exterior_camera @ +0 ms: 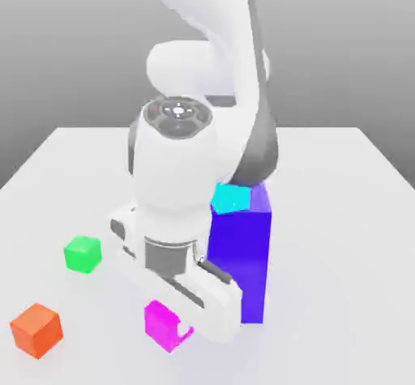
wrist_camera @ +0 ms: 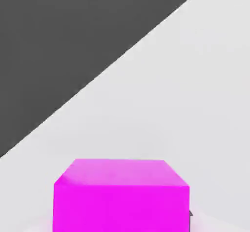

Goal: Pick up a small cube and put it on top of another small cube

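Here, jaws (exterior_camera: 174, 314) shut on magenta cube (wrist_camera: 121, 197), exterior adds green cube (exterior_camera: 83, 254)

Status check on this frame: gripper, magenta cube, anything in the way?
Gripper shut on magenta cube. Tall blue block close beside, cyan cube on top. Green cube, orange cube apart.

Lighting even, bright, diffuse; no hard shadows on table (exterior_camera: 340, 213). Faint soft shade under magenta cube (wrist_camera: 121, 197) in hand view. Arm (exterior_camera: 203, 43) shell shows smooth highlights, no glare. Backdrop grades grey, lighter upward. Slight softness overall; no edge distortion.
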Motion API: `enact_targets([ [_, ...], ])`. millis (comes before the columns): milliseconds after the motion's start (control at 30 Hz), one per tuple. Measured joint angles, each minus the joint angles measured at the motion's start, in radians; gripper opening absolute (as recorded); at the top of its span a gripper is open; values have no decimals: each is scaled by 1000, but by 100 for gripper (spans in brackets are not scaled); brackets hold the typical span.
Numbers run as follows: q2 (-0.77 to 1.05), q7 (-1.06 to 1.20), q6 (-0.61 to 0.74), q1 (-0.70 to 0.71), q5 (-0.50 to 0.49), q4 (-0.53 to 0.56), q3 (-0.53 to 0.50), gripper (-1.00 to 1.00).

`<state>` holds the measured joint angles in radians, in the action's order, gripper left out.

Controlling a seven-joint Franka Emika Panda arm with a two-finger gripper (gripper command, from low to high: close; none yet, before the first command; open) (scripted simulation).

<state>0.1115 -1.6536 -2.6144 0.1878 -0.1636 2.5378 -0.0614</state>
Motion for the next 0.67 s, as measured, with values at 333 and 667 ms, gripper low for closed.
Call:
enact_targets([
  [333,-337,-385,-73,387,11,372,-195,-100],
  [667,-98,-290,-326,356,189,388,-199,100],
])
